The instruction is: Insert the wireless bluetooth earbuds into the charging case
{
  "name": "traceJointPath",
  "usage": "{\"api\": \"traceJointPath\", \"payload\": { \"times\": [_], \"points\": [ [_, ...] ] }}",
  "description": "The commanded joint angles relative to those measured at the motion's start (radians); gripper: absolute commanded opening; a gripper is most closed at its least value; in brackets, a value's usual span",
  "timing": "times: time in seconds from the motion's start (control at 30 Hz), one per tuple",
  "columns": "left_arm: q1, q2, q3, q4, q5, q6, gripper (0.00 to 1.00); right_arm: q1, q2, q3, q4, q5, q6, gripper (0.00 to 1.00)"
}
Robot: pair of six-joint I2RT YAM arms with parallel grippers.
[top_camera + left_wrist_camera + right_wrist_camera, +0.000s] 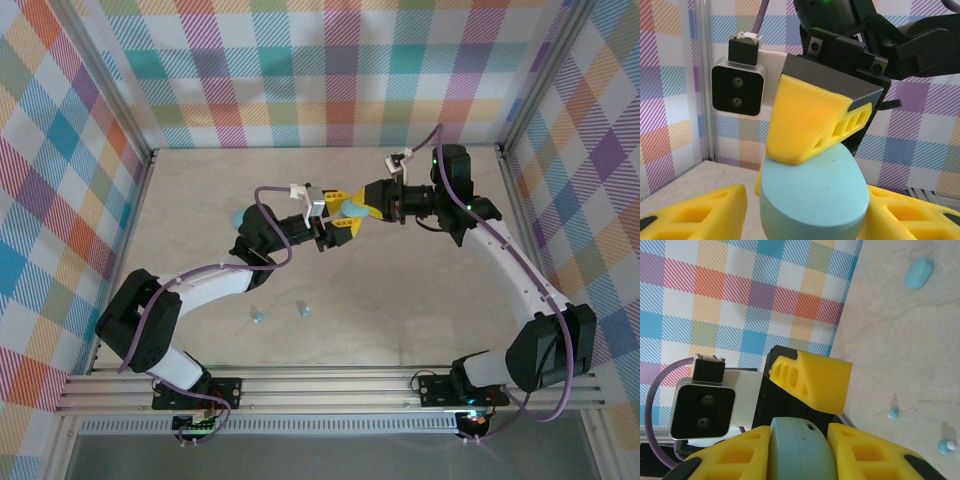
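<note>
A light-blue oval charging case (352,208) hangs above the middle of the table, closed, between both grippers. My right gripper (362,210) is shut on it, and its yellow fingers press both flat faces of the case (799,450). My left gripper (807,212) straddles the same case (815,185) from the other side, jaws open, with a gap showing at its left finger (695,212). Two tiny light-blue earbuds (258,315) (302,310) lie on the table near the left arm, and in the right wrist view they are the earbuds (893,413) (944,445).
A second light-blue oval case (238,218) lies on the table behind the left arm, and it is the far case (918,272) in the right wrist view. Plaid walls and metal posts (150,160) enclose the table. Both wrists crowd the centre.
</note>
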Motion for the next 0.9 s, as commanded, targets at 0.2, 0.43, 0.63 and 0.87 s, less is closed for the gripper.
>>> {"api": "traceJointPath", "payload": {
  "times": [0.2,0.43,0.63,0.87],
  "points": [
    [-0.012,0.014,0.037,0.022,0.012,0.003,0.50,-0.001,-0.025,-0.005,0.028,-0.026,0.003,0.02],
    [-0.012,0.012,0.040,0.032,0.011,-0.002,0.37,-0.001,-0.025,-0.007,0.030,-0.028,0.002,0.03],
    [-0.012,0.004,0.042,0.032,0.013,-0.024,0.31,0.001,-0.025,-0.006,0.016,-0.023,-0.016,0.11],
    [-0.009,-0.021,0.044,-0.035,0.035,-0.013,0.26,-0.003,-0.032,0.008,-0.042,0.005,-0.073,0.54]
  ]
}}
